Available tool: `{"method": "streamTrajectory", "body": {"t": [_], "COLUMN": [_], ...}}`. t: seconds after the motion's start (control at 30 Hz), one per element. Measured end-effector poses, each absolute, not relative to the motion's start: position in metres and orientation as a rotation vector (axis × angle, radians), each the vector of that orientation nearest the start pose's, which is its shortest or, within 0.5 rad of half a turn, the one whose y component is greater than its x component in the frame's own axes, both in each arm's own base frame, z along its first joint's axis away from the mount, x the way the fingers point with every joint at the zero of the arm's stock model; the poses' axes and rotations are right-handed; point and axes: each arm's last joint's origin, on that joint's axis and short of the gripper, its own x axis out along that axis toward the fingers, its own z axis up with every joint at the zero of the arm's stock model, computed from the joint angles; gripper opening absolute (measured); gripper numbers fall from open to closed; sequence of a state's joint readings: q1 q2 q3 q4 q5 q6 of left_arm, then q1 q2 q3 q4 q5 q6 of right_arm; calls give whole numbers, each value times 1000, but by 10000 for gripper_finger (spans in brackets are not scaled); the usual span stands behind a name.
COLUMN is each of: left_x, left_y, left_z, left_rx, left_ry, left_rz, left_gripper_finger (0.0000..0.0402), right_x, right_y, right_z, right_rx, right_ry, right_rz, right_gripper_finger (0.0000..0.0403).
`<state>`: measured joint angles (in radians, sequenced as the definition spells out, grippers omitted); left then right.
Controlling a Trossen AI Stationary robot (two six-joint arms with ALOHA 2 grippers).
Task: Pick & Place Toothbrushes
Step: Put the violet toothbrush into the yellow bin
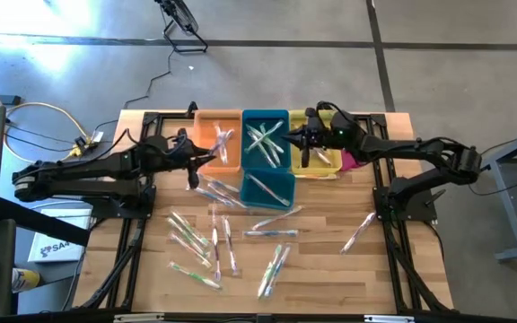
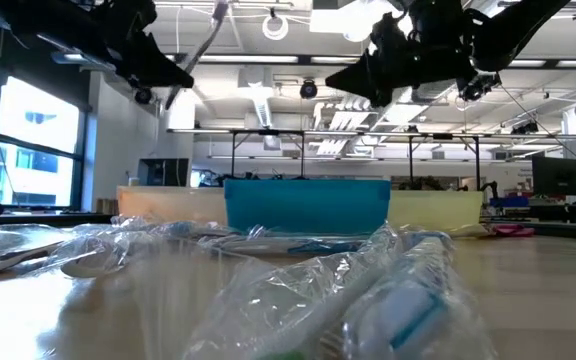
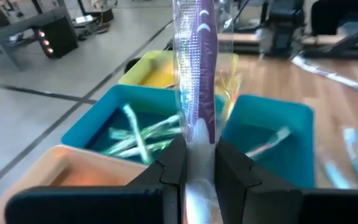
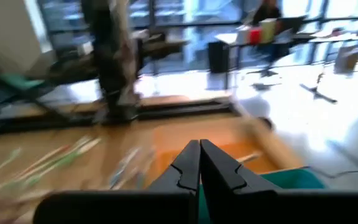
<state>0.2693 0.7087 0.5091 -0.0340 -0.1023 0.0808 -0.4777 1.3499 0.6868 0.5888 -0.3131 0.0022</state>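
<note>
Overhead, left claw (image 3: 199, 163) pinched on a crinkly clear-wrapped toothbrush (image 3: 197, 74); right claw (image 4: 199, 163) shut, empty.

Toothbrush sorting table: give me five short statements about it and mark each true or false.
1. The left gripper is shut on a wrapped toothbrush. True.
2. The right gripper holds a toothbrush. False: its fingers are shut with nothing between them.
3. The teal bin contains toothbrushes. True.
4. No toothbrushes remain on the table. False: many wrapped ones lie scattered on the wood.
5. The right gripper hangs over the scattered toothbrushes at the front. False: in the high view it is over the bins, near the yellow bin.
</note>
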Motion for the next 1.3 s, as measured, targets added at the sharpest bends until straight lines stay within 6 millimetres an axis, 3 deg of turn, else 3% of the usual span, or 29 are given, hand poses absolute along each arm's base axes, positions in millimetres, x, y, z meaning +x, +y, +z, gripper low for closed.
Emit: {"method": "streamTrajectory", "body": {"t": [0.23, 0.63, 0.83, 1.0, 1.17, 1.3], "left_x": [153, 144, 141, 134, 132, 130], "left_y": [59, 75, 82, 91, 94, 93], "left_z": [268, 265, 266, 265, 243, 228], "left_rx": [77, 110, 155, 60, 42, 37], "left_ry": [205, 246, 242, 223, 185, 31], "left_rz": [324, 375, 378, 332, 283, 247], "left_gripper_finger": [47, 47, 47, 47, 47, 47], "right_x": [261, 264, 266, 266, 267, 267], "right_y": [-123, -117, -111, -111, -111, -110], "right_z": [253, 254, 252, 253, 260, 261], "right_rx": [86, 214, 86, 11, -10, -6], "right_ry": [30, 7, 48, 45, -22, -36], "right_rz": [-340, -321, -303, -302, -294, -259], "right_gripper_finger": [4, 4, 4, 4, 4, 4]}}
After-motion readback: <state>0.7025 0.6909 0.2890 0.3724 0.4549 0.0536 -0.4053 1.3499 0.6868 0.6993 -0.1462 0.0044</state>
